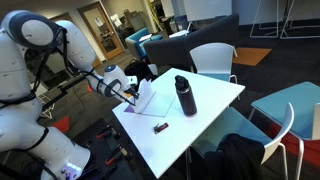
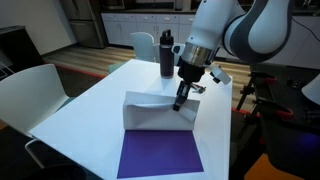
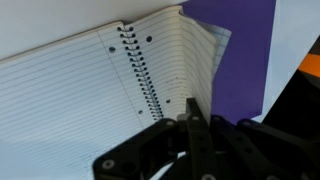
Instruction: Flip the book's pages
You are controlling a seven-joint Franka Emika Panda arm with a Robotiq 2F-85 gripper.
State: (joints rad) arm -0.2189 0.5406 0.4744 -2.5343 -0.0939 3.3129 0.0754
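Note:
The book is a spiral-bound notebook lying open on the white table (image 2: 100,95). Its purple face (image 2: 160,155) lies flat near the table's front edge. A stack of white lined pages (image 2: 152,110) stands lifted in a fold above it. The pages also show in an exterior view (image 1: 148,98). In the wrist view the lined pages (image 3: 80,70), the spiral and the purple face (image 3: 245,50) are visible. My gripper (image 2: 180,102) is shut on the edge of the lifted pages. It also shows in an exterior view (image 1: 130,92) and in the wrist view (image 3: 190,112).
A dark cylindrical bottle (image 2: 166,53) stands on the table behind the book and also shows in an exterior view (image 1: 185,96). A small dark red-tipped object (image 1: 160,127) lies near the table edge. White chairs (image 2: 30,88) surround the table.

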